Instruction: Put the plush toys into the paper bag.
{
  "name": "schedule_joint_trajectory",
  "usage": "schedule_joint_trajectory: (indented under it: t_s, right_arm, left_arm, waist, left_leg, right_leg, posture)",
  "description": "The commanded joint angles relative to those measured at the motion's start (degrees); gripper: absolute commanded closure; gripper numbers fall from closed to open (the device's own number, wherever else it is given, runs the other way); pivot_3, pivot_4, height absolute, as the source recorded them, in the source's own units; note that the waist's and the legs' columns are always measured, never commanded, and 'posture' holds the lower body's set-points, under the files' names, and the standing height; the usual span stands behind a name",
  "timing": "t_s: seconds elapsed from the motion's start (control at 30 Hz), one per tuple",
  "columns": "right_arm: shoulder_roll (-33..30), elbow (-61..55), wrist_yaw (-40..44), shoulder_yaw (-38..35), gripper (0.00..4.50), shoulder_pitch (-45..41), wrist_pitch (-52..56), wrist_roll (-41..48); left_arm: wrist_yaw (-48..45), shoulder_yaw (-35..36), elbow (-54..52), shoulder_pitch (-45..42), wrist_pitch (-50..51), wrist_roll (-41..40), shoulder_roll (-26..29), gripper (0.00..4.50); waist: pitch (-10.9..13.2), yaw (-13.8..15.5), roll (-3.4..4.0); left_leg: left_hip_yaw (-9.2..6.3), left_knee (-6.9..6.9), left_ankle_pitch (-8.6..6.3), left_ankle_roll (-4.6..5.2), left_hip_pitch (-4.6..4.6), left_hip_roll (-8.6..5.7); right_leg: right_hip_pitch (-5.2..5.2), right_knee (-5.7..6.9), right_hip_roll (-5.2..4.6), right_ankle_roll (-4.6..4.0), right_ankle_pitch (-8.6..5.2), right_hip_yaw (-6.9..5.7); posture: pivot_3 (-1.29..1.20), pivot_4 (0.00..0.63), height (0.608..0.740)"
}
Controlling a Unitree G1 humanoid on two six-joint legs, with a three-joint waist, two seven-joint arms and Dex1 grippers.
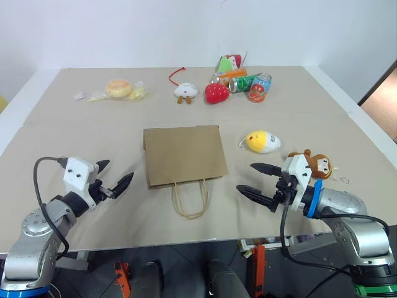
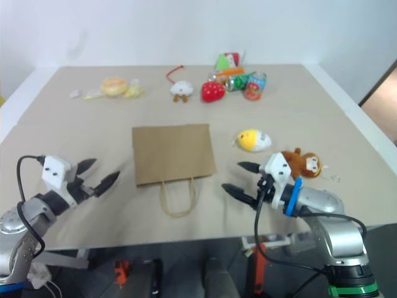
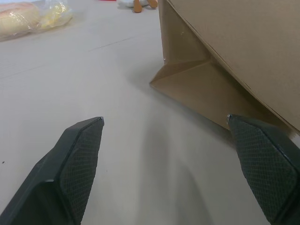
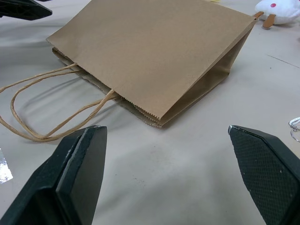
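The brown paper bag (image 1: 183,154) lies flat in the middle of the table, its loop handles (image 1: 190,197) toward the near edge. Right of it rests the yellow egg-shaped plush toy (image 1: 262,141) with a white patch. The brown monkey plush toy (image 1: 318,165) sits further right, just behind my right gripper (image 1: 254,179), which is open and empty, fingers aimed at the bag. My left gripper (image 1: 114,175) hovers open and empty left of the bag. The bag (image 4: 154,51) and its handles (image 4: 44,117) lie ahead of the right fingers; its folded side (image 3: 197,84) lies ahead of the left ones.
At the back of the table are a white plush with orange feet and red cord (image 1: 185,90), a red strawberry toy (image 1: 216,93), several cans and cartons (image 1: 248,81), and wrapped bread (image 1: 118,89). The table's near edge (image 1: 186,245) runs under both arms.
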Motion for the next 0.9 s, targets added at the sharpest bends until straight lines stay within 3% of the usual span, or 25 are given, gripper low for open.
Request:
schedule_joint_trajectory:
  t_s: [0.03, 0.57, 0.9]
  right_arm:
    - [-0.13, -0.24, -0.08, -0.41, 0.0, -1.25, -1.27, -0.11]
    - [0.01, -0.4, 0.75, 1.09, 0.0, -4.36, -0.71, 0.68]
    - [-0.98, -2.72, 15.08, 10.85, 0.0, -15.22, 1.73, 5.66]
  left_arm:
    - [0.13, 0.84, -2.4, -0.03, -1.35, -0.06, 0.29, 0.16]
    - [-2.68, -0.55, -2.43, -1.38, -3.09, 0.96, 1.44, 0.16]
    - [-18.83, -8.33, -4.4, -6.91, -13.59, 5.07, 13.05, 0.16]
  waist:
    - [0.0, 0.0, 0.0]
    - [-0.01, 0.02, -0.01]
    - [-0.02, -0.05, -0.02]
  left_leg:
    - [0.0, 0.0, 0.0, 0.0, 0.0, 0.0]
    - [0.03, -0.01, 0.03, 0.05, 0.01, 0.02]
    - [0.21, -0.01, 0.01, 0.01, 0.06, 0.34]
  right_leg:
    - [0.0, 0.0, 0.0, 0.0, 0.0, 0.0]
    - [0.03, 0.0, 0.02, -0.01, 0.01, 0.0]
    - [0.0, 0.0, 0.12, -0.04, 0.02, -0.1]
  posture:
    - [0.0, 0.15, 0.74]
    - [0.0, 0.15, 0.74]
    - [0.0, 0.15, 0.74]
